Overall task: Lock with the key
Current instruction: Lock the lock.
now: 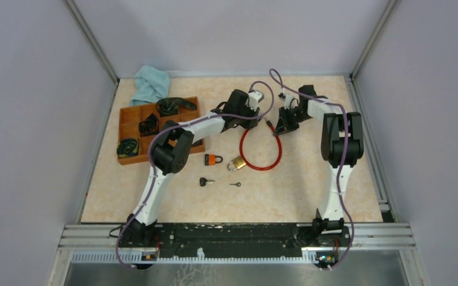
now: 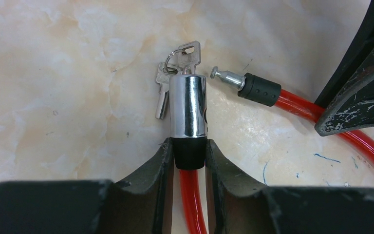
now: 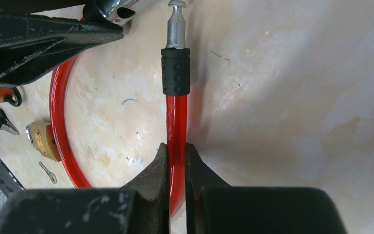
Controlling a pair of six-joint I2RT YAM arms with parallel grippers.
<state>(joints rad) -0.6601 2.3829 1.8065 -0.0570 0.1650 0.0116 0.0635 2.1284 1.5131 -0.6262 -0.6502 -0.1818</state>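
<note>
Two-arm view of a cable lock on the marbled table [image 1: 310, 179]. My left gripper [image 2: 189, 150] pinches the black collar at the base of the chrome lock barrel [image 2: 187, 105], one finger on each side; the barrel lies on the table pointing away from my wrist. A bunch of keys [image 2: 185, 54] sits at its far end. One key appears to be seated in the keyway. My right gripper [image 3: 176, 151] is pressed onto the red cable [image 3: 58, 126] just behind its black sleeve [image 3: 176, 70], and the steel pin [image 3: 176, 24] projects beyond. In the left wrist view the pin tip lies just beside the barrel, apart from it and not inserted. From above, my own wrists cover both grips and the barrel; the cable's loop shows, curving toward the arm bases. Near that loop lie a brass padlock [image 1: 236, 163], touching the cable, an orange padlock [image 1: 213, 159], a black-headed key [image 1: 206, 182] and a small key [image 1: 235, 184]. My left arm cuts off one corner of the wooden tray [image 1: 125, 113]; its dark contents are too small to identify. A teal cloth [image 1: 151, 83] lies behind it.
</note>
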